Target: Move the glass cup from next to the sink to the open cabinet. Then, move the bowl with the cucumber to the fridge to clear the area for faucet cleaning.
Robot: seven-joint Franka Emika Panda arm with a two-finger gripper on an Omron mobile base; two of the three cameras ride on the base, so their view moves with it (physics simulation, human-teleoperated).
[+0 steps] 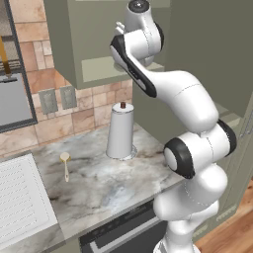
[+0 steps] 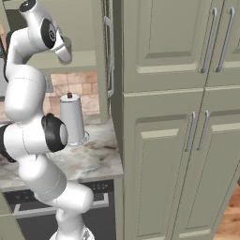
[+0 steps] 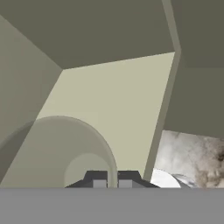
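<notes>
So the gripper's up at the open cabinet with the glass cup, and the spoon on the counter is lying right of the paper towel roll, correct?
Not quite. The spoon lies left of the paper towel roll, toward the sink side, as the left base view shows. The rest holds: in the hand view the gripper is at the open cabinet, fingers at the edge of the glass cup.

1. The arm (image 1: pixel 190 106) is glossy white, built of rounded, bulbous segments.
2. Black bands ring its joints.
3. A grey round cap tops the uppermost segment.
4. The finger tips (image 3: pixel 99 179) are small, dark and blocky.
</notes>
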